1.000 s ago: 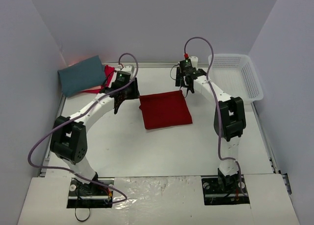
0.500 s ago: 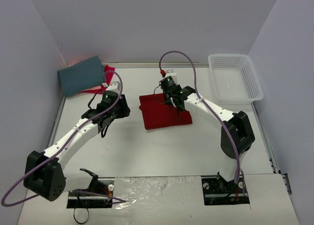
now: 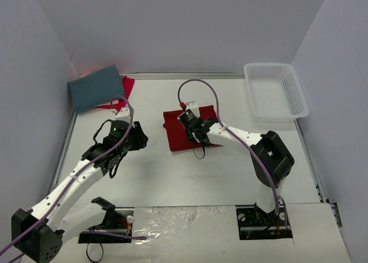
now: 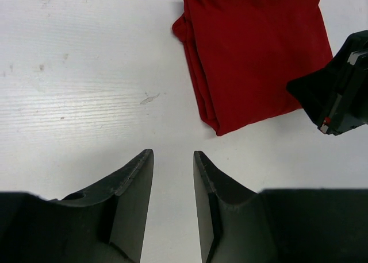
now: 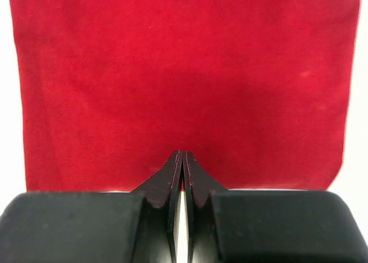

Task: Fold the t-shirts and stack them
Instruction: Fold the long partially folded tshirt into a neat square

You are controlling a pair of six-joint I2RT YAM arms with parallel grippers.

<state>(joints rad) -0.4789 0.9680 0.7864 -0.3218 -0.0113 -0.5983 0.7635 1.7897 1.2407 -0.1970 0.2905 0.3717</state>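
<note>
The deep red t-shirt [image 3: 192, 128] lies folded flat in the middle of the table [image 3: 172, 171]. The right gripper [image 5: 182, 155] sits at its near edge with the jaws pressed together; I cannot tell whether any cloth is pinched. The left gripper [image 4: 172, 154] hovers over bare table just left of the shirt, jaws a narrow gap apart and holding nothing. In the far left corner the slate-teal t-shirt [image 3: 96, 88] rests on the pinkish-red t-shirt [image 3: 125, 86]. A white mesh basket [image 3: 290, 82] stands at far right.

White arms [image 3: 69, 185], black joints [image 3: 270, 154], looping purple cables [image 3: 195, 81].
</note>
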